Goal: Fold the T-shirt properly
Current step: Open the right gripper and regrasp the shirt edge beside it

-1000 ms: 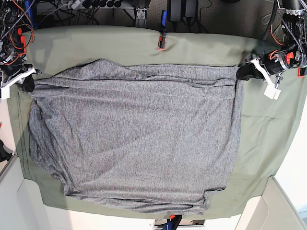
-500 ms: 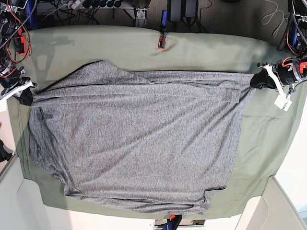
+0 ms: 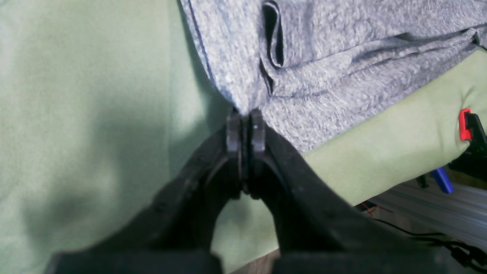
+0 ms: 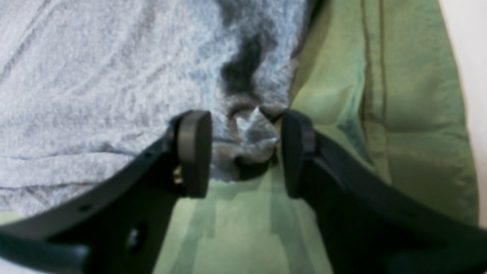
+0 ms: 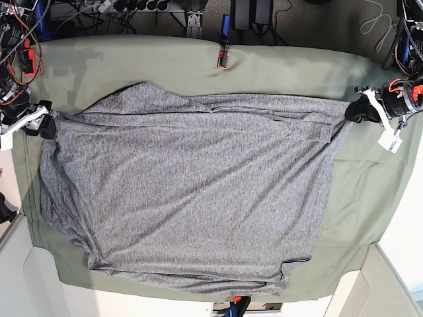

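clamped on a gathered corner of the heathered grey, soft knit t-shirt (image 5: 198, 191), the black left gripper (image 3: 245, 152) pinches the fabric between its fingertips; the black right gripper (image 4: 245, 152) has its jaws spread, with a crumpled tip of the shirt lying between them, so the cloth is not squeezed there; the t-shirt is spread broadly over the olive-green cloth sheet (image 5: 370, 178), its upper side reaching from near the sheet's left edge across towards the right edge in the base view, its bottom folds close to the sheet's lower edge; a narrow strip is doubled along the top, and the grey fabric bunches in creases down the left side; around it, a black clamp with a red part and a blue bar (image 5: 223, 49) sits at the sheet's upper edge; another black clamp with red and blue parts (image 5: 236, 307) is at the lower edge, near the shirt's bottom folds; both grippers stand over the shirt's upper corners, covering parts of them from the base view.
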Robot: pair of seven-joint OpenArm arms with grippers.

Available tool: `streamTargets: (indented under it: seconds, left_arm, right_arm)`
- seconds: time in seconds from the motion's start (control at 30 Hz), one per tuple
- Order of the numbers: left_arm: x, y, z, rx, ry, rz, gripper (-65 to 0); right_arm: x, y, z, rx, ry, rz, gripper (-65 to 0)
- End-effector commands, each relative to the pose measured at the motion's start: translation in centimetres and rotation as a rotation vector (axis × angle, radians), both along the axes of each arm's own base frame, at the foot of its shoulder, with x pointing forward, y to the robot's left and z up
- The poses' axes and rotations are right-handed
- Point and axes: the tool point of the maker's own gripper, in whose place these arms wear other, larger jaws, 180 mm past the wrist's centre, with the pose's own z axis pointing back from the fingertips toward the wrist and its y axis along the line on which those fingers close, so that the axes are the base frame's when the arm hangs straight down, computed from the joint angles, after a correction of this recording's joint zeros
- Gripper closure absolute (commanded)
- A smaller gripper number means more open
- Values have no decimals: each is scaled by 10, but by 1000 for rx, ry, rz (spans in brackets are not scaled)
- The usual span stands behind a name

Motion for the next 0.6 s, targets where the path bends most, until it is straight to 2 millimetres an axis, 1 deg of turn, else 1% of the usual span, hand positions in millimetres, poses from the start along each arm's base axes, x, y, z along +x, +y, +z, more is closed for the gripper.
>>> streamTargets:
  seconds: [0.0, 0.07, 0.13, 0.23, 0.3, 0.37, 0.43, 0.57]
  left_arm:
    - [7, 5, 11, 12, -34, -9, 0]
    - [6, 5, 11, 13, -31, -10, 0]
    - [6, 5, 11, 13, -31, -10, -21]
    - [6, 5, 11, 13, -31, -10, -21]
    - [6, 5, 11, 12, -31, -10, -21]
    - [6, 5, 11, 12, -32, -10, -21]
    - [6, 4, 12, 8, -33, -9, -21]
    - [7, 4, 12, 6, -33, -9, -21]
  right_arm:
    - [3, -4, 13, -13, -39, 6, -297]
    - [-8, 1, 8, -7, -23, 16, -297]
    - [-22, 9, 1, 3, 0, 23, -297]
    - [-45, 26, -12, 43, 32, 37, -297]
    - [-54, 36, -20, 72, 42, 32, -297]
    - [-55, 44, -22, 96, 33, 22, -297]
    - [-50, 48, -21, 111, 14, 13, -297]
    - [-38, 50, -16, 111, -10, 13, -297]
